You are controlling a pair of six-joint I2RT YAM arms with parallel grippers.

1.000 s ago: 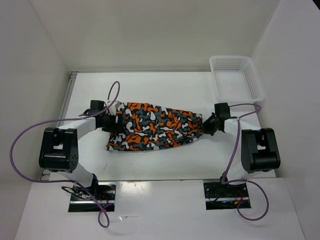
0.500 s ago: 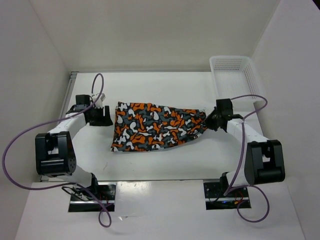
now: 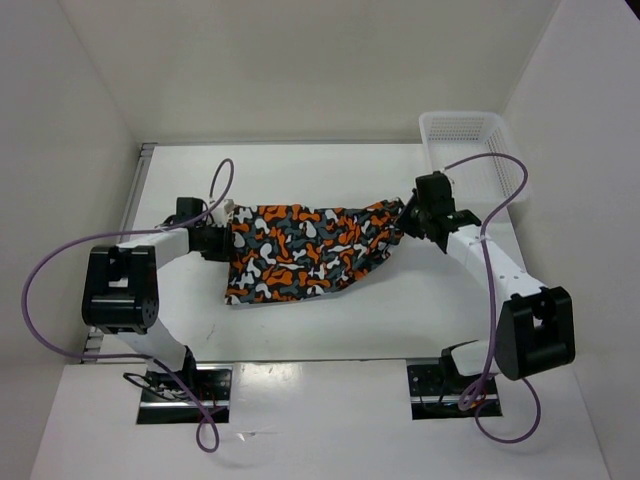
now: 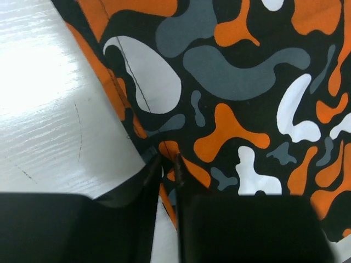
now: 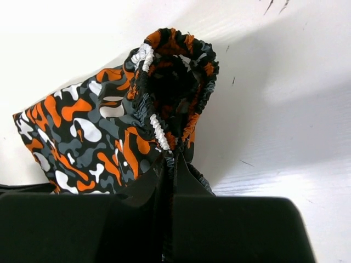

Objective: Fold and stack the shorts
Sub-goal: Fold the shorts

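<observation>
White table [image 3: 300, 335]: shorts [image 3: 300, 250] light, limp, bunch easily; left gripper [image 4: 167, 163] pinches hem edge, right gripper [image 5: 169, 164] clamps gathered waistband, both likely sound holds.

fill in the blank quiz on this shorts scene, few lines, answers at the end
1. The right pincer is shut on the shorts' gathered elastic ___.
2. The cloth edge caught between the fingers of the left pincer belongs to the ___.
3. Besides black, grey and white, the print has blotches of ___.
4. The white mesh basket stands nearest the ___ arm.

Answers: waistband; shorts; orange; right
</observation>
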